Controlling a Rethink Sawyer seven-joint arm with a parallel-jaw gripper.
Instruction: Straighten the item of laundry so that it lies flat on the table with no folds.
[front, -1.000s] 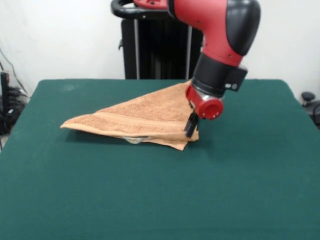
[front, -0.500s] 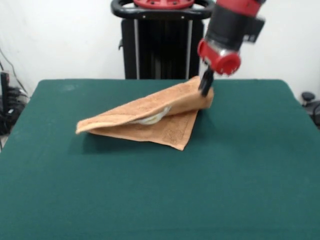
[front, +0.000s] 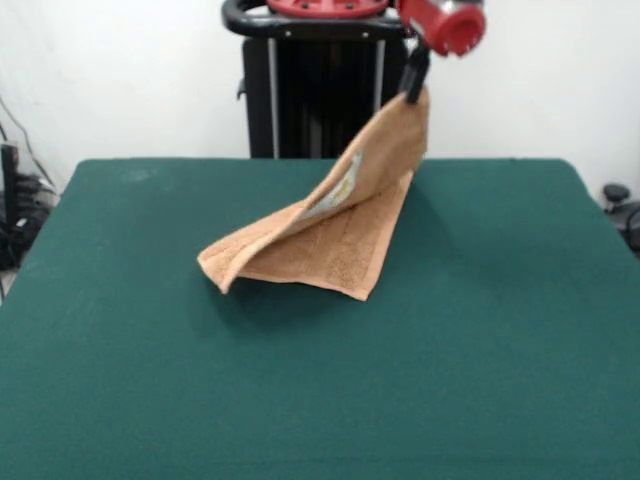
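The tan-orange towel (front: 335, 235) hangs by one corner from my gripper (front: 413, 90), which is shut on that corner high above the far middle of the green table (front: 150, 400). The towel drapes down and to the left in a folded triangle. Its lower edge still rests on the table, but the left corner is lifted a little off it. A pale label (front: 340, 190) shows inside the fold. Only the red wrist end and dark fingers of the arm show at the top edge.
The robot's black pedestal (front: 320, 90) stands behind the table's far edge. Cables lie at the left edge and a dark caster at the right edge, both off the table. Green cloth stretches wide in front of and beside the towel.
My gripper has risen from table level up and to the right, lifting the towel's corner with it. The towel's left end has slid right and the cloth now hangs steeply.
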